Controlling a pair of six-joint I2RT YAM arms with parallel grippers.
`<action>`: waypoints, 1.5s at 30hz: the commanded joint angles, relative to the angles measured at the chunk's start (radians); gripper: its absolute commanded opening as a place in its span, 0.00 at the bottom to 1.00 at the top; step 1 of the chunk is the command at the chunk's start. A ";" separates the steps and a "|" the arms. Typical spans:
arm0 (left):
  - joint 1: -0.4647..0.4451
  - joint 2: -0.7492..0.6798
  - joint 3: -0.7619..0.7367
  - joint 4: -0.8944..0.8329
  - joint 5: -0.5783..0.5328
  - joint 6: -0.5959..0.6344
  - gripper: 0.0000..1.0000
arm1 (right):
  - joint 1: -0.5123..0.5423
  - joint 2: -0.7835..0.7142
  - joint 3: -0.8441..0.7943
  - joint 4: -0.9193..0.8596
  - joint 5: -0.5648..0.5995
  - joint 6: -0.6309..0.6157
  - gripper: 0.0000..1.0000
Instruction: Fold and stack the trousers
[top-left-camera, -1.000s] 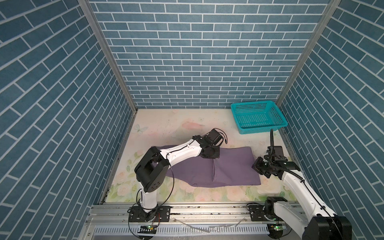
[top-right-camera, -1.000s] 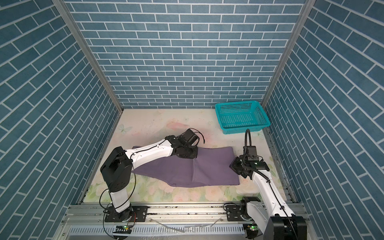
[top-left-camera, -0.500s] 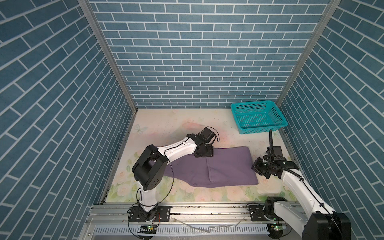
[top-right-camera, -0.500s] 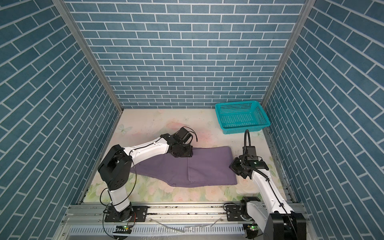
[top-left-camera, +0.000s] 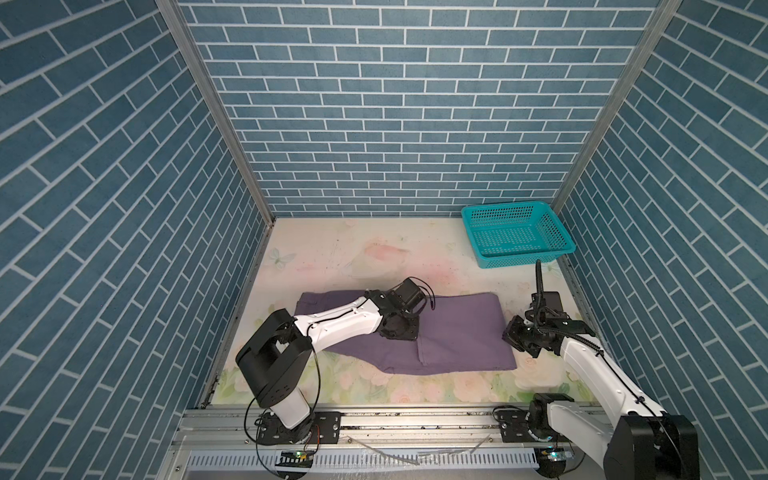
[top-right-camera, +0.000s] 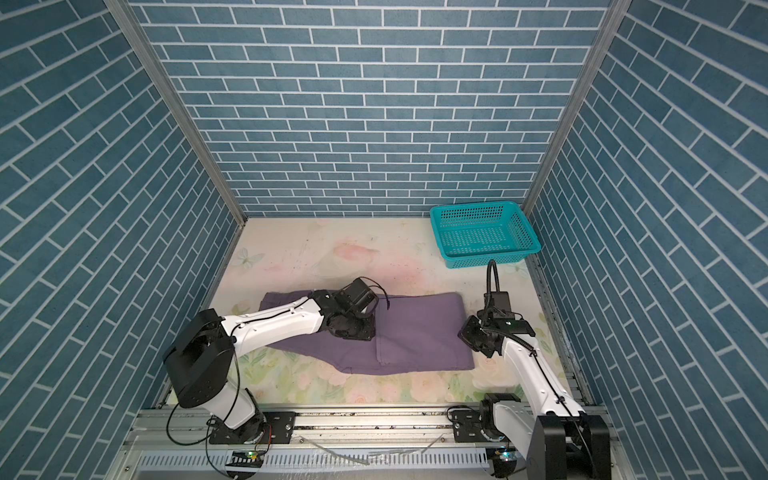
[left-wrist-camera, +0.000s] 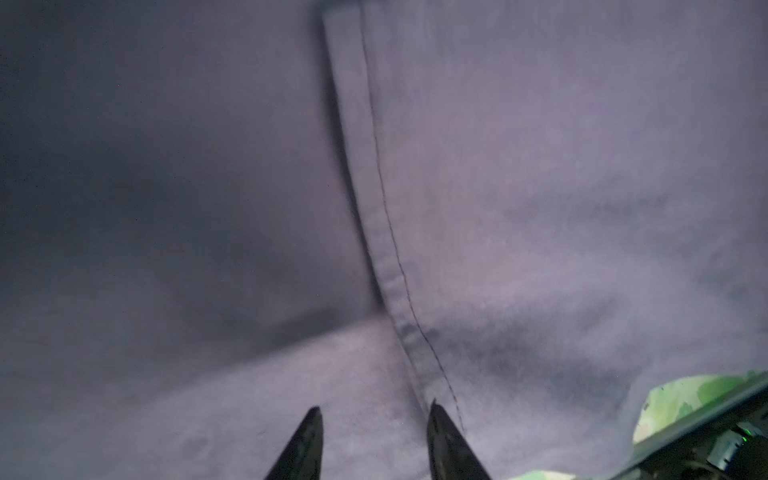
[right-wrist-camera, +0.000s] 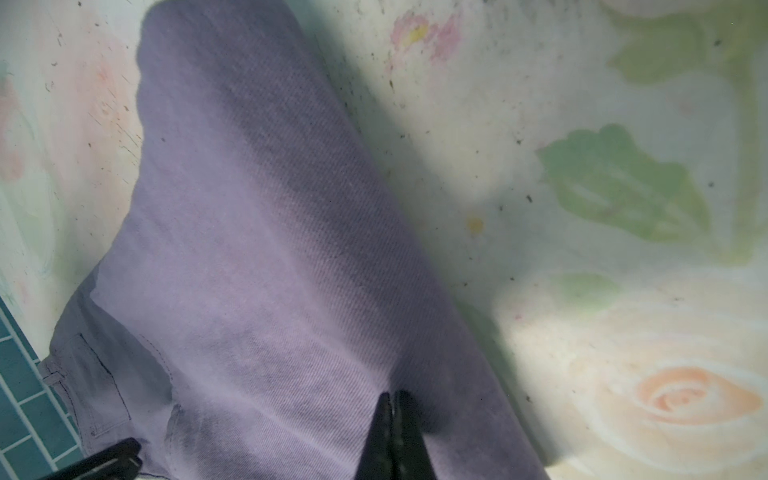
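Left wrist view first. What do we record for the left gripper (left-wrist-camera: 374, 415)?

— We record its jaws as released. The two dark fingertips (left-wrist-camera: 307, 444) stand apart, and bare cloth shows between them. They sit low over the trousers (left-wrist-camera: 540, 166), and a stitched hem (left-wrist-camera: 374, 166) runs away from one tip.

— Where do we locate the trousers in both top views?

— We locate the trousers (top-left-camera: 461, 328) (top-right-camera: 419, 328) flat on the floral table (top-left-camera: 374, 257), in its near half. They are folded: an upper layer covers the right-hand part and ends at a hem across the middle. The left arm (top-left-camera: 332, 324) reaches over the left-hand part, and its gripper is above the middle of the cloth.

— And the right gripper (right-wrist-camera: 391, 401)?

— We read its jaws as clenched, with the tips pressed together. In the right wrist view the tips sit against the trousers (right-wrist-camera: 270, 249). In a top view the right gripper (top-left-camera: 511, 337) is at the right-hand edge of the cloth. We cannot tell whether any cloth is pinched between the tips.

— Any other item to enter?

— We enter one teal basket (top-left-camera: 523, 259) (top-right-camera: 490, 261) at the far right corner of the table, well apart from the trousers.
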 joint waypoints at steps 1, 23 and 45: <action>-0.059 -0.022 -0.025 0.045 0.002 -0.005 0.63 | -0.002 0.013 0.032 0.004 -0.011 -0.015 0.05; -0.119 0.190 0.094 0.057 0.075 0.057 0.39 | -0.007 -0.006 0.028 -0.022 -0.007 -0.016 0.10; -0.117 0.045 0.200 -0.315 0.037 0.135 0.00 | -0.023 -0.011 0.029 -0.027 -0.013 -0.028 0.11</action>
